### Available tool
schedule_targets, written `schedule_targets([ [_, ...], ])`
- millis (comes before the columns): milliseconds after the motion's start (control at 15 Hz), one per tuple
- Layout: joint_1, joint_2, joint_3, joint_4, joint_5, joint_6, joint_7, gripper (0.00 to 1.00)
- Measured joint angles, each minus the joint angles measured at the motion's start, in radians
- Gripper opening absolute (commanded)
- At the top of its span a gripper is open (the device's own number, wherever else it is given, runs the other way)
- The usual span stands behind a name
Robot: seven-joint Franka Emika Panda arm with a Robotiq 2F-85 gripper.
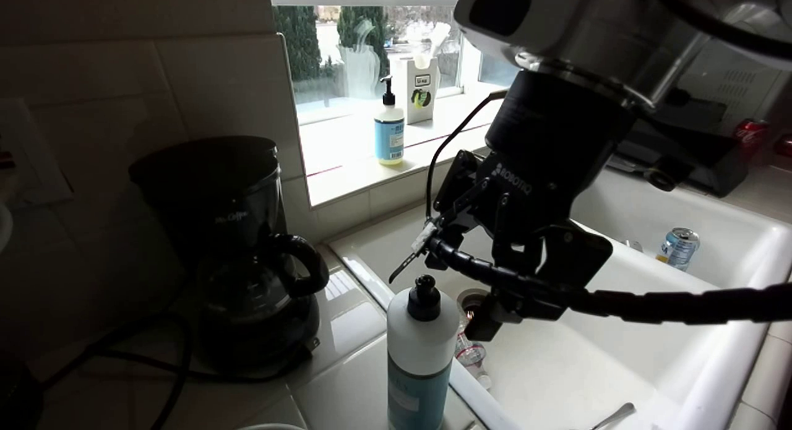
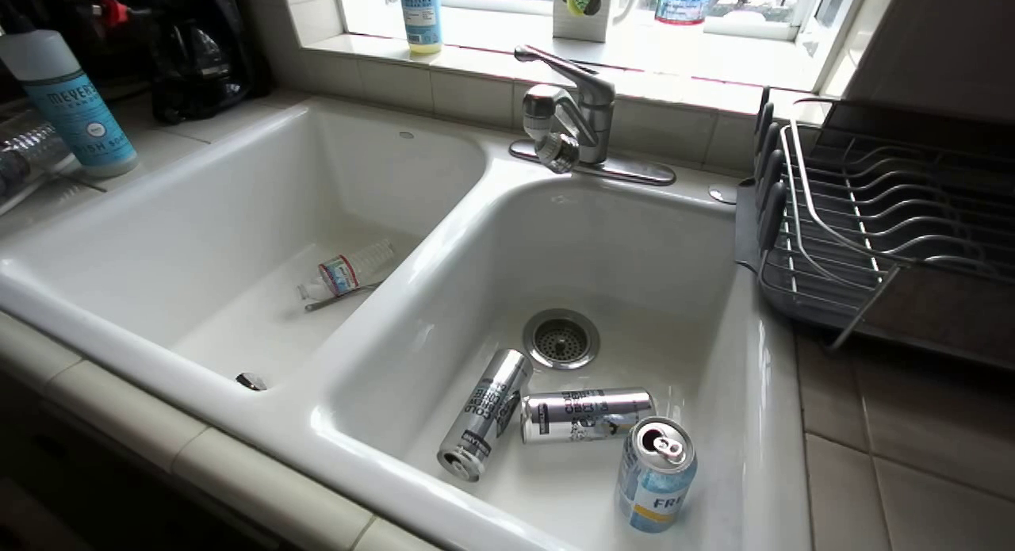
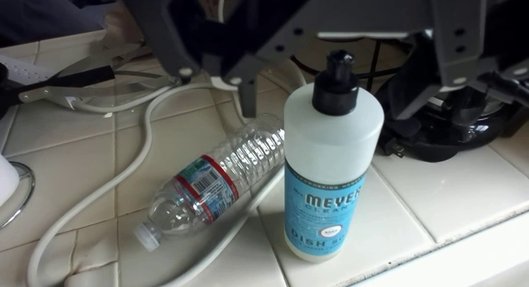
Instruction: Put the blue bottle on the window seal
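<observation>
Black and jointed, the gripper gaped wide and clear of the blue bottle, which stood upright on the tiled counter beside the sink. In an exterior view the arm slanted down from the upper right. One basin held cans, the other basin a clear plastic bottle.

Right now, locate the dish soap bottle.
In the wrist view, the dish soap bottle stands right of centre on the counter, a clear bottle lying to its left.
</observation>
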Motion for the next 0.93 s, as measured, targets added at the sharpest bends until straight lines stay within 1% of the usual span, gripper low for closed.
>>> schedule_targets([
  [67, -0.001, 0.007, 0.001, 0.006, -0.002, 0.001, 0.000, 0.74],
  [133, -0.001, 0.016, 0.003, 0.015, -0.005, 0.001, 0.000, 0.69],
  [333, -0.002, 0.042, 0.008, 0.039, -0.011, 0.001, 0.000, 0.67],
  [400, -0.002, 0.050, 0.010, 0.046, -0.012, 0.001, 0.000, 0.64],
  [467, -0.003, 0.057, 0.012, 0.052, -0.014, 0.001, 0.000, 0.65],
  [533, -0.004, 0.062, 0.015, 0.057, -0.017, 0.001, 0.001, 0.62],
  [600, -0.007, 0.067, 0.017, 0.061, -0.020, 0.001, 0.003, 0.64],
  [933, -0.018, 0.081, 0.028, 0.077, -0.040, 0.001, 0.019, 0.65],
])
